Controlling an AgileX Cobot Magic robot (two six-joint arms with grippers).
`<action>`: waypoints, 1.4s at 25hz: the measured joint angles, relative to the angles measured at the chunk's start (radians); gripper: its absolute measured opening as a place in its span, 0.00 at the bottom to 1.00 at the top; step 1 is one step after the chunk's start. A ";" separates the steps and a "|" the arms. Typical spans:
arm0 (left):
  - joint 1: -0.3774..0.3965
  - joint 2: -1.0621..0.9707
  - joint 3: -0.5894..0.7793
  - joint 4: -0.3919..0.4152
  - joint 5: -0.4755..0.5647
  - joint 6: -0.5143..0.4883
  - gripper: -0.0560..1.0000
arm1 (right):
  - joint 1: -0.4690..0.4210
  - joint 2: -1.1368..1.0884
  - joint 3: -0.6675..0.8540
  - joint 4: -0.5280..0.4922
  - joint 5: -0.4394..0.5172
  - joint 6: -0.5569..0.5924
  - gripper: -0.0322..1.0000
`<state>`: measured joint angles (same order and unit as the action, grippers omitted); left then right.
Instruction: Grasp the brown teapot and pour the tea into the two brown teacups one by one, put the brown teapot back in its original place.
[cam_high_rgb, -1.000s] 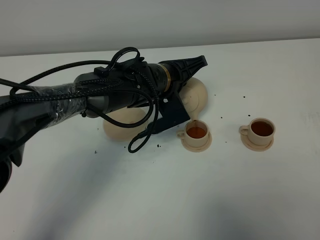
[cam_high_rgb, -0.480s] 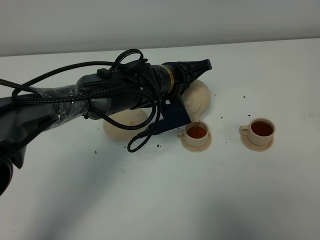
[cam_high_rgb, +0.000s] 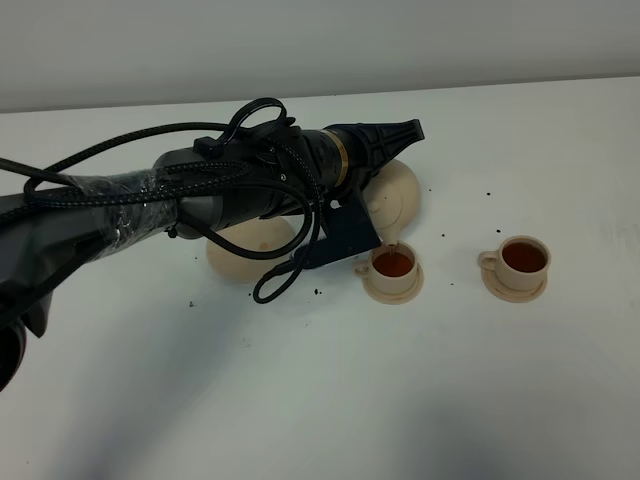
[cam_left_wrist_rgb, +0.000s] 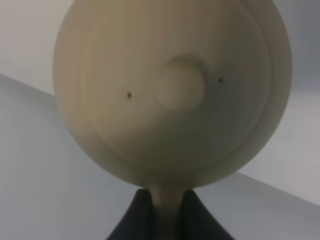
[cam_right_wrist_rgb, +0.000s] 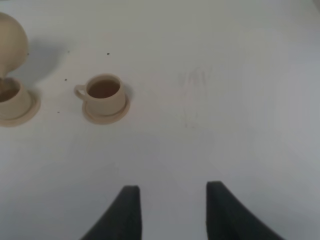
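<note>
Little change vs half a sec ago: left gripper (cam_left_wrist_rgb: 167, 220) keeps the brown teapot (cam_high_rgb: 395, 195) tilted, spout over the near teacup (cam_high_rgb: 393, 265), jaws clamped on its handle. Far teacup (cam_high_rgb: 523, 258) sits full, well apart. Arm hides most of pot and large saucer (cam_high_rgb: 245, 250). Right gripper (cam_right_wrist_rgb: 172, 210) hangs parted, empty. No legible writing.

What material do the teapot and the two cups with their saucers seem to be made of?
The brown teapot looks like ceramic with a matte, pale tan finish: the wrist view shows a smooth, even surface without sharp shine, and a moulded lid knob. The two brown teacups and their saucers match it in colour and dull look, so probably the same ceramic, though moulded plastic cannot be ruled out.
</note>
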<state>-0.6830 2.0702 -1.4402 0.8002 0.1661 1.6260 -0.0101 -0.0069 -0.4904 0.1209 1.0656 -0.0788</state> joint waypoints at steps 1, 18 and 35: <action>0.000 0.000 0.000 0.000 0.000 0.000 0.19 | 0.000 0.000 0.000 0.000 0.000 0.000 0.36; -0.001 -0.023 0.000 0.001 0.006 0.012 0.19 | 0.000 0.000 0.000 0.000 0.000 0.000 0.36; -0.001 -0.024 0.000 0.001 0.022 0.014 0.19 | 0.000 0.000 0.000 0.000 0.000 0.000 0.36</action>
<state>-0.6840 2.0463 -1.4402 0.8012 0.1884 1.6401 -0.0101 -0.0069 -0.4904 0.1209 1.0656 -0.0788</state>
